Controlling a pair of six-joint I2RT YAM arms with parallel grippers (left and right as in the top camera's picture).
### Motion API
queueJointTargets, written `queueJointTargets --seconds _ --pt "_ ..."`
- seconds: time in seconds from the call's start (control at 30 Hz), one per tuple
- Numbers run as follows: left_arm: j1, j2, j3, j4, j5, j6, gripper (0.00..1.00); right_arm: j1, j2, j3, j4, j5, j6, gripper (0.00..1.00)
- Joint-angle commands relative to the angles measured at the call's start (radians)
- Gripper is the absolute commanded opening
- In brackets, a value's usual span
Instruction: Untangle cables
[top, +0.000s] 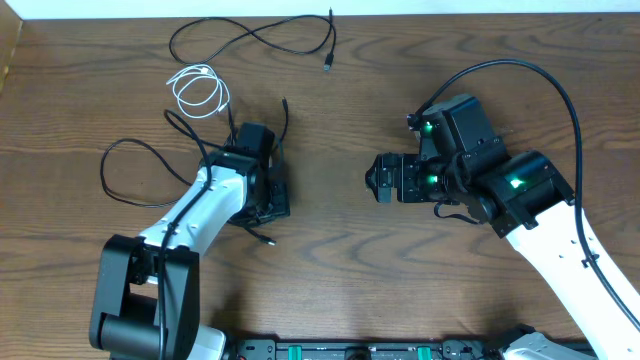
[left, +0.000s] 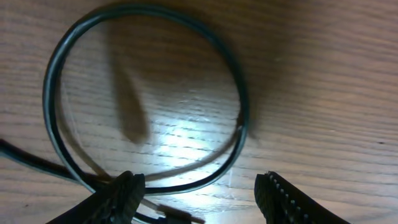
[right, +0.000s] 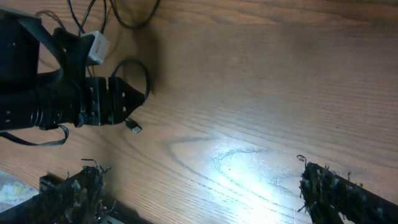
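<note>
Mostly hidden under the arm from overhead, a black cable loop (left: 242, 112) shows in the left wrist view just ahead of the left gripper (left: 199, 199), jaws apart, nothing clamped. Overhead adds the white cable (top: 197, 72) coiled beyond it — another black cable (top: 245, 33) farther off — and the right gripper (top: 378, 182) (wide, empty) well apart.

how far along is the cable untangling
Early to midway, I'd judge. Done: one black cable lies alone at the far edge. In hand: the left gripper is open over a black loop, nothing clamped. Left: the white cable and the other black cords crowd by the left arm; the right gripper is open, holding nothing.
</note>
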Motion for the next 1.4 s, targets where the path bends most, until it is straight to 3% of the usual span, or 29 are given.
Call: queueJointTargets --seconds 0.0,0.37,0.53,0.83,0.9,1.13,1.3,1.37 --pt "-0.002 0.024 -0.034 0.001 -0.019 0.009 0.62 0.006 0.007 0.002 0.003 -0.005 0.007 0.99" --pt "-0.002 0.025 -0.055 0.031 -0.008 0.018 0.57 0.006 0.007 0.002 0.011 -0.005 0.007 0.99" --pt "-0.002 0.027 -0.055 0.011 0.081 0.074 0.47 0.006 0.007 0.002 0.005 -0.008 0.007 0.99" --pt "-0.002 0.027 -0.055 0.026 0.101 0.139 0.49 0.006 0.007 0.002 0.010 -0.007 0.008 0.99" --pt "-0.002 0.028 -0.055 0.026 0.101 0.141 0.55 0.006 0.007 0.002 0.011 -0.007 0.007 0.99" --pt "-0.002 0.075 -0.055 0.021 0.101 0.140 0.57 0.006 0.007 0.002 0.012 -0.007 0.008 0.99" --pt "-0.002 0.123 -0.055 0.027 0.101 0.137 0.56 0.006 0.007 0.002 0.011 -0.007 0.007 0.99" --pt "-0.002 0.129 -0.055 0.034 0.100 0.127 0.49 0.006 0.007 0.002 0.011 -0.007 0.008 0.99"
